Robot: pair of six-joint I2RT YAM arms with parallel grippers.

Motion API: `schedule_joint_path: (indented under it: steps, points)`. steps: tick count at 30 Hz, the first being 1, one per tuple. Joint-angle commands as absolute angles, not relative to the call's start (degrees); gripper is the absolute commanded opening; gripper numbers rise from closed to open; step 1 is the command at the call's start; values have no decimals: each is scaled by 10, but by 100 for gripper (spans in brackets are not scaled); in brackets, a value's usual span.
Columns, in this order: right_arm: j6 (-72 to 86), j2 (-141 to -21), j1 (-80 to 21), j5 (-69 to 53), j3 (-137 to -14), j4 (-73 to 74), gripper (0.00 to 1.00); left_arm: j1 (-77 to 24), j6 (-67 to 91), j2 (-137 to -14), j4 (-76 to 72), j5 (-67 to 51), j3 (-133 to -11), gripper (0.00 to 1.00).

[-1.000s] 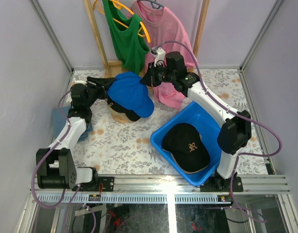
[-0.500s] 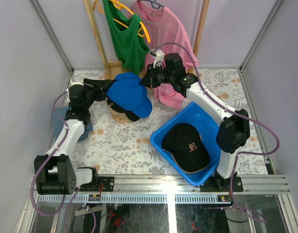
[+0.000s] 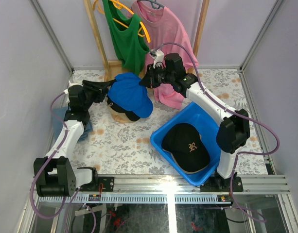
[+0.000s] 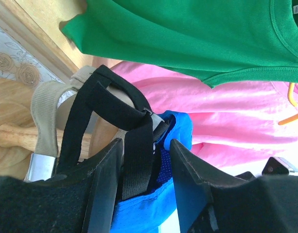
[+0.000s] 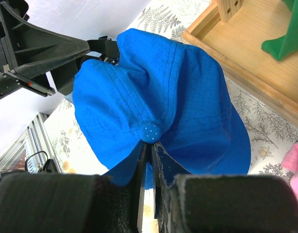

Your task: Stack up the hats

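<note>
**Blue cap over the stack: likely sources of failure**

The blue cap [image 5: 163, 87] lies crumpled over a black cap [image 3: 131, 115] on the wooden stand [image 4: 12, 141], at the back of the table [image 3: 119, 145], a little left of centre. A second, lettered black cap [image 3: 185, 141] sits in the blue bin [image 3: 200, 116].

The right hand [image 5: 149, 148] is closed on a thin fold of the blue crown, just under the top button. The left hand [image 4: 146, 143] has its jaws apart, astride a black strap [image 4: 134, 111] at the back of the stack, with a tan strap [image 4: 46, 116] beside it. A gap shows on one side of the black strap, so no firm grip is evident.

Likely faults:
- (a) The pinch is small and the fabric soft, so a pull may slip the crown free.
- (b) If the left hand closes on the black strap rather than on the blue rim, a lift would drag the lower cap off the stand.
- (c) The blue crown is creased and sits askew, so if released now it may slide off instead of nesting.
</note>
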State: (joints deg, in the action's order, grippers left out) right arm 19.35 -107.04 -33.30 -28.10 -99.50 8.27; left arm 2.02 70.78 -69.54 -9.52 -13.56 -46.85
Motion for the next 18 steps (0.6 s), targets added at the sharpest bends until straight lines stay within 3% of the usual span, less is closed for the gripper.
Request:
schedule_joint_path:
  steps: [1, 18]
  points:
    - [193, -1070, -330, -291, -999, 58, 13, 27, 680, -685, -63, -110, -485, 43]
    - [187, -1065, -330, -302, -996, 68, 16, 30, 639, -686, -2, -91, -513, 41]
